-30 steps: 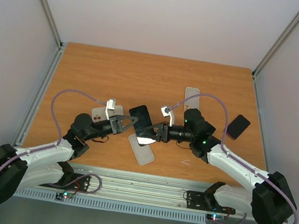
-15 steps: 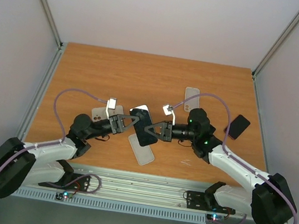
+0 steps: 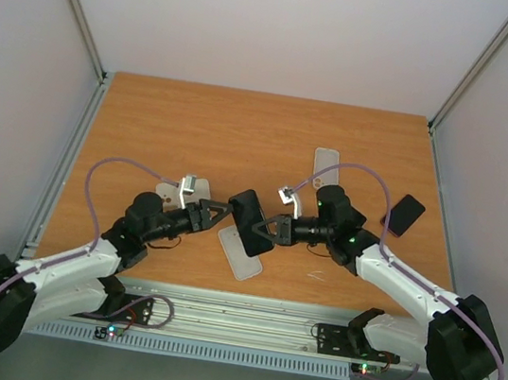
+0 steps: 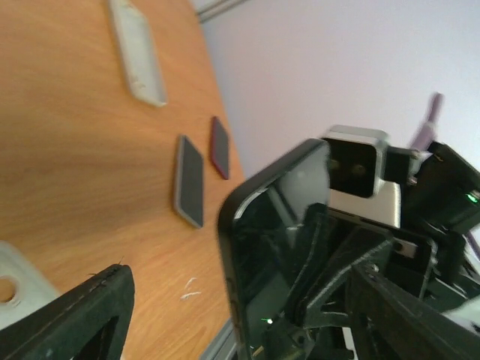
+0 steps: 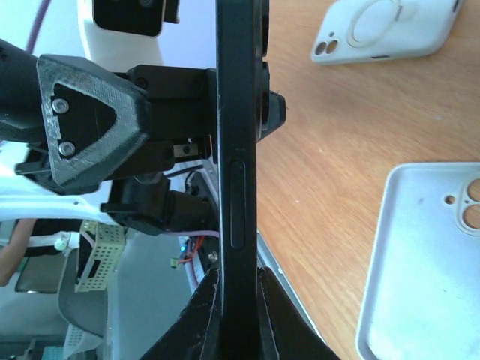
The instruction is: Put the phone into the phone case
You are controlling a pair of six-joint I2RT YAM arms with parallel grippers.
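Top cam sits high, behind the bases of the left arm [image 3: 51, 265] and right arm [image 3: 411, 288], looking down and fwd over the whole table [image 3: 245, 122] to the back wall; widest view. Left wrist cam is v. close and low, facing right past the phone [image 4: 277, 247] at the right arm's wrist cam [image 4: 358, 169]. Right wrist cam faces the opposite way, close-up along the phone's edge. All 3 share the phone; top & right wrist also share the clear case [image 5: 420, 255] and white case [image 5: 386, 30].

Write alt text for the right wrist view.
A black phone stands edge-on, pinched at its lower end by the right end effector. The left end effector sits beyond it on the left. On the wooden table to the right lie a white ring-backed case and an empty pale case.
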